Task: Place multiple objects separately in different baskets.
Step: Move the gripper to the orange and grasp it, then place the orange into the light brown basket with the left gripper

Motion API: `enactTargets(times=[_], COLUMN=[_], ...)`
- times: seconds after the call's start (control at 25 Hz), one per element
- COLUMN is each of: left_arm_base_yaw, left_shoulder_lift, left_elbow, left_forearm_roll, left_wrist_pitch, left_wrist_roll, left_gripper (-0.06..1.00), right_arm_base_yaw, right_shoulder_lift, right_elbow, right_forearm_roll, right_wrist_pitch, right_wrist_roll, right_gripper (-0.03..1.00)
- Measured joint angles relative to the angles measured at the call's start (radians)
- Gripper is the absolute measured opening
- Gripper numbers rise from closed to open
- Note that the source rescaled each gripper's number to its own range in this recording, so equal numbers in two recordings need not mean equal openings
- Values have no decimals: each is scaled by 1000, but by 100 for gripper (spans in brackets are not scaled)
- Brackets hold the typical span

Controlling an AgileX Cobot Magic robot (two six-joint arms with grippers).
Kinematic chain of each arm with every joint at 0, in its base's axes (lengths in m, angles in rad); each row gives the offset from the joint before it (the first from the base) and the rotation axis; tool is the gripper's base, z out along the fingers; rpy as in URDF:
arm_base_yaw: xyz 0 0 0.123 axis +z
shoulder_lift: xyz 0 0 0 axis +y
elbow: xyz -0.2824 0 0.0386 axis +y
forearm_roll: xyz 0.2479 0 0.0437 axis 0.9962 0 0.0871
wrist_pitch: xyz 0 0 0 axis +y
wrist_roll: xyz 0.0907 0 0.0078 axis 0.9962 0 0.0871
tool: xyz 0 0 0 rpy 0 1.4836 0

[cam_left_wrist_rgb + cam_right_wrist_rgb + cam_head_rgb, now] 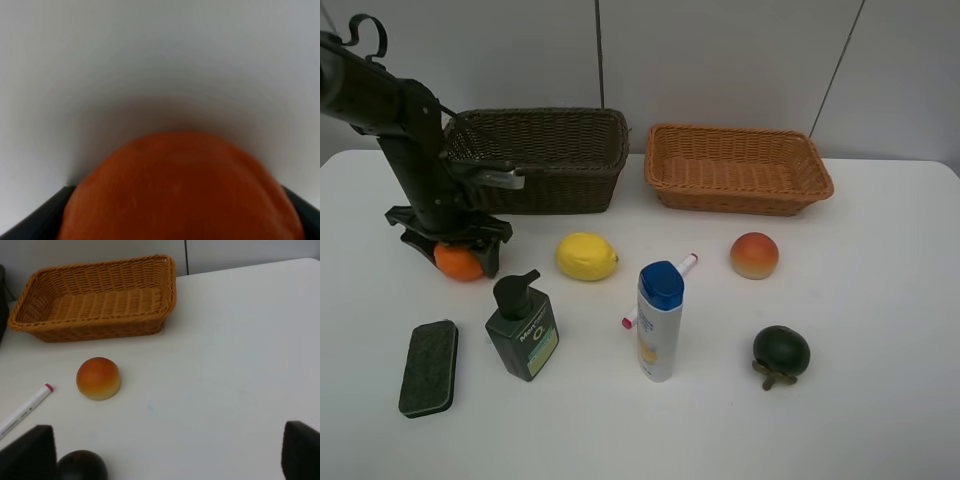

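My left gripper [458, 256] is down on the table in front of the dark brown basket [550, 190], its jaws closed around the orange [458, 263], which fills the left wrist view [180, 195]. The lemon [587, 256], peach [754, 255], mangosteen [781, 353], dark green pump bottle [522, 328], black eraser [428, 367], white blue-capped bottle [659, 320] and pink-tipped marker [685, 264] lie on the table. The light tan basket [740, 195] stands at the back right, with nothing in it. My right gripper [170, 455] is open and empty, held well above the table.
The white table [880, 330] ends at a grey wall behind the baskets. The two baskets stand side by side with a small gap. The marker [25, 410] lies partly behind the white bottle. The tan basket [100, 330] shows at the far side of the right wrist view.
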Motion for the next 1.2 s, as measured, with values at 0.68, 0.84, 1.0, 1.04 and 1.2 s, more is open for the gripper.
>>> enactTargets(times=[0.68,0.84,1.0,1.04,1.2], left_arm_base_yaw=[-358,-378,-378,-377,-377], left_shoulder_lift=[249,454,587,602,619], left_elbow=[-876,-1120,-1271,-1284,-1290], left_forearm_roll=[-289,-290,-280,-278,-266], left_wrist_pitch=[-31,-128,-175,-181,-197], left_wrist_roll=[174,141,122,122,140], left_gripper=[75,75,75,75,95], right_arm_base_yaw=[0,0,0,0,0], right_shoulder_lift=[0,0,0,0,0], right_elbow=[0,0,0,0,0], right_forearm_roll=[0,0,0,0,0], right_wrist_pitch=[0,0,0,0,0], right_wrist_roll=[0,0,0,0,0], right_gripper=[100,100,100,100,100])
